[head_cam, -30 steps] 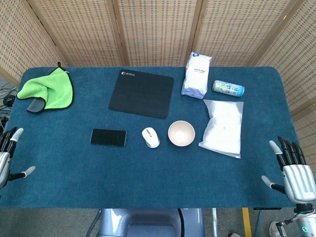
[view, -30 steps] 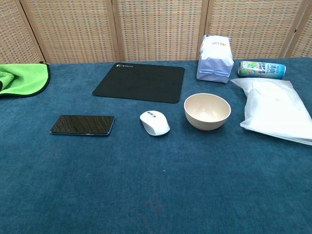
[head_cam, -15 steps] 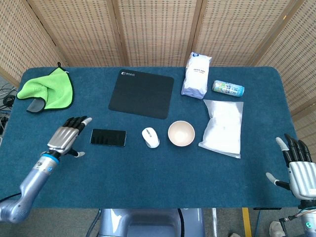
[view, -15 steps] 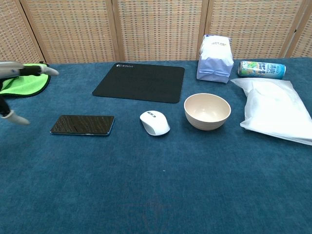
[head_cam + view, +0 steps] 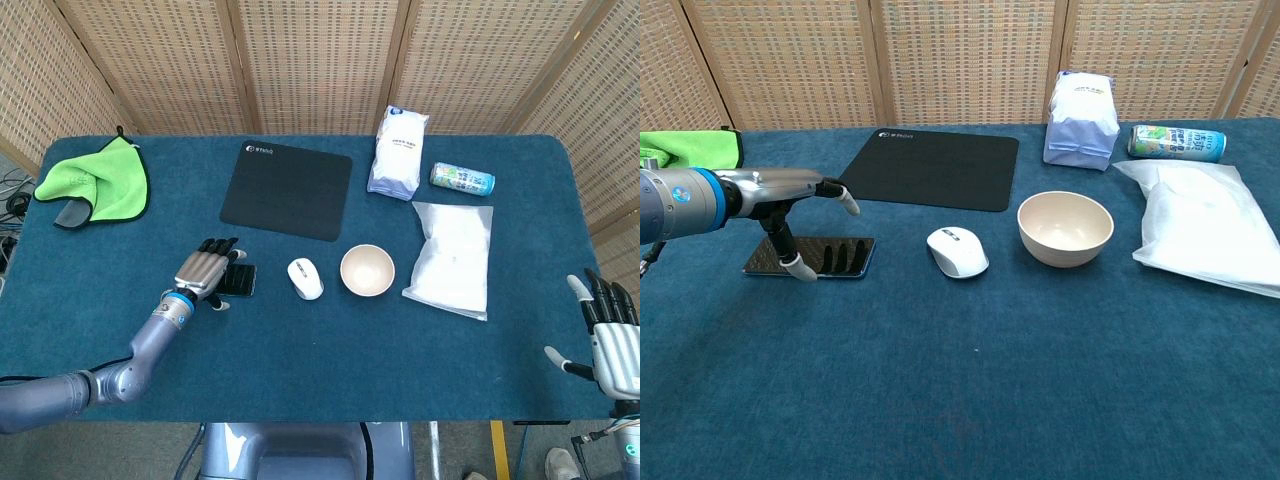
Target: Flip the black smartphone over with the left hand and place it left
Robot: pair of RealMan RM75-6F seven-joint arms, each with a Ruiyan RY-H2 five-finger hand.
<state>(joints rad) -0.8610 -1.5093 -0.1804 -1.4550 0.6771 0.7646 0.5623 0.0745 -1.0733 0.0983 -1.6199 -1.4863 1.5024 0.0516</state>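
The black smartphone [image 5: 243, 281] lies flat, screen up, on the blue table left of the white mouse [image 5: 306, 278]. My left hand [image 5: 206, 270] hovers over the phone's left part and hides it in the head view. In the chest view the left hand [image 5: 790, 192] is stretched out flat above the smartphone [image 5: 862, 256], whose glass mirrors the fingers. The thumb [image 5: 795, 264] points down at the phone's near edge. The hand holds nothing. My right hand [image 5: 612, 342] is at the table's right front corner, fingers spread and empty.
A beige bowl [image 5: 367, 269] stands right of the mouse. A black mouse pad [image 5: 287, 189] lies behind the phone. A green cloth [image 5: 95, 180] is at the far left. A white bag [image 5: 398, 152], a can [image 5: 462, 179] and a plastic pouch [image 5: 452, 258] fill the right side.
My left hand has swung in from the left table edge to a spot over the phone. The phone has not moved. The right hand has shifted slightly to the right.
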